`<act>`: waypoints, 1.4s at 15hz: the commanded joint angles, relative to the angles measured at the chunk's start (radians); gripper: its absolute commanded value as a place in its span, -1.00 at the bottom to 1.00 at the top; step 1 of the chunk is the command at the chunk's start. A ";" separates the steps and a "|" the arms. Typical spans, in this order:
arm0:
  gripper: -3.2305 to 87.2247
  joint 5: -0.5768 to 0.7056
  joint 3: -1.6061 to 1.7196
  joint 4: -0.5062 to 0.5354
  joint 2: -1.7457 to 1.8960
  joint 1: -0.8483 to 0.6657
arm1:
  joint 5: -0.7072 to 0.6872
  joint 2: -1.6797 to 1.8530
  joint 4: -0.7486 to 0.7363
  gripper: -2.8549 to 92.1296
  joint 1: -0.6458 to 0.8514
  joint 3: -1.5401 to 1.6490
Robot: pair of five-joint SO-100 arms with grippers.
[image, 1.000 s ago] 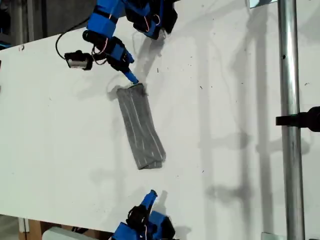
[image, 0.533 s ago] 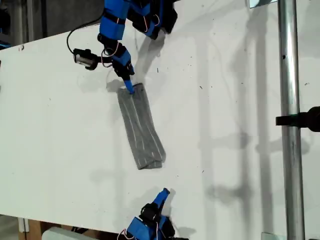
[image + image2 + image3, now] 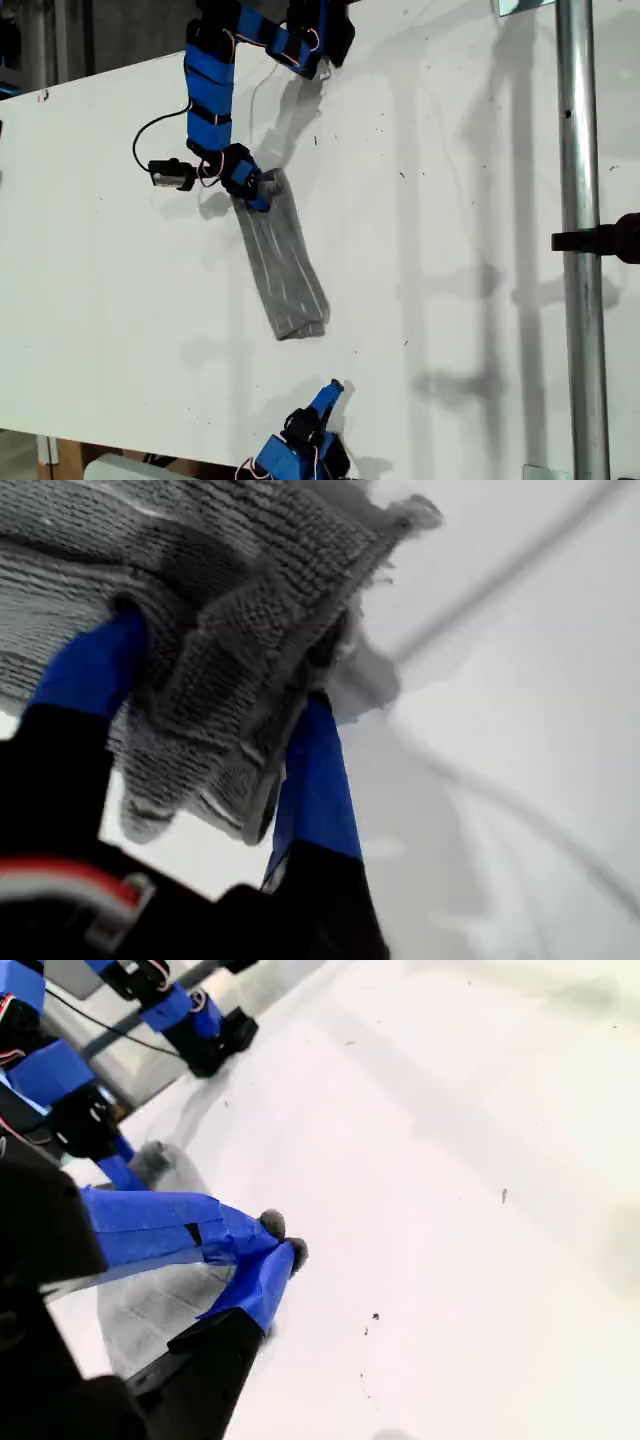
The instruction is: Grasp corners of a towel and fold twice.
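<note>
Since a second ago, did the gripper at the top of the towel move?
Yes. My first gripper slid down the exterior view onto the towel, farther from the table's top edge.

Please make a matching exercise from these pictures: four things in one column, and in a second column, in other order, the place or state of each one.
Things:
1. towel
2. my first tool
3. my second tool
4. metal pole

Places or states:
A. shut, empty, off the cloth
B. folded into a narrow strip
C. closing on a towel end
D. upright, at the exterior view's right

Pairs: 1-B, 2-C, 3-A, 4-D
</note>
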 commanded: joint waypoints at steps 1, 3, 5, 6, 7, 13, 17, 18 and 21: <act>-0.99 -0.025 -0.014 0.009 0.009 0.025 | 0.025 0.008 0.061 -0.94 -0.058 -0.077; -0.99 -0.037 -0.005 0.008 0.009 0.040 | 0.058 0.212 0.299 -0.95 -0.083 0.000; -0.99 -0.035 0.000 0.008 0.009 0.041 | 0.173 0.615 0.561 -0.95 -0.161 0.126; -0.99 -0.031 0.000 0.008 0.009 0.040 | 0.238 0.775 0.723 -0.95 -0.202 0.135; -0.99 -0.028 0.002 0.009 0.009 0.037 | 0.284 0.881 0.804 -0.95 -0.247 0.132; -0.99 -0.025 0.020 0.000 0.009 0.028 | 0.244 0.460 0.201 -0.95 -0.383 0.006; -0.99 -0.018 0.026 -0.009 0.009 0.025 | 0.127 0.514 -0.153 -0.13 -0.399 0.023; -0.99 -0.020 0.031 -0.009 0.009 0.021 | 0.083 0.638 -0.341 -0.23 -0.402 0.135; -0.99 -0.018 0.049 -0.018 0.009 0.018 | 0.132 0.965 -0.397 -0.78 -0.345 0.426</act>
